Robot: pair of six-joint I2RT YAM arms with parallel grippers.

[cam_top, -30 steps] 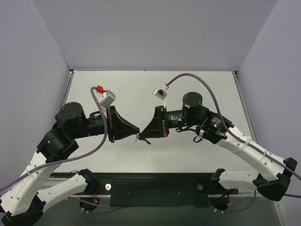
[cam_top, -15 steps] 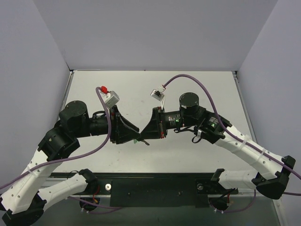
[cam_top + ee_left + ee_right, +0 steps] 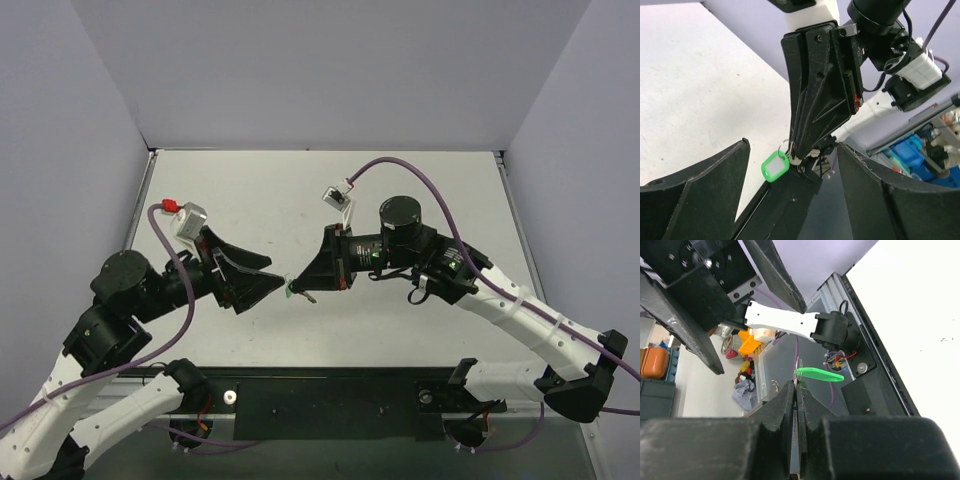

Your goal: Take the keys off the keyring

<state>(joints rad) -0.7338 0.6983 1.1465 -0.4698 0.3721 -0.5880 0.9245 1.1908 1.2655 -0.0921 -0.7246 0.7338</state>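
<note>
In the top view my right gripper [image 3: 300,291] hangs above the middle of the table, shut. Its fingertips [image 3: 790,390] pinch a thin grey metal piece, the key [image 3: 801,165], seen edge-on between the pads. The keyring's bright green tag [image 3: 289,292] [image 3: 775,165] [image 3: 819,375] dangles from its thin metal ring [image 3: 784,146] right at those tips. My left gripper [image 3: 277,271] [image 3: 792,145] faces the right one from the left, open wide. Its two fingers [image 3: 715,185] stand back to the left of the tag, touching nothing.
A white table [image 3: 280,200] lies below both grippers, closed in by grey walls at the left, right and back. A black rail [image 3: 330,400] with the arm bases runs along the near edge. Purple cables [image 3: 420,170] loop above both wrists.
My left gripper has opened, letting go at the right gripper's tips, and its arm has drawn back left. The right gripper stayed shut and shifted slightly left.
</note>
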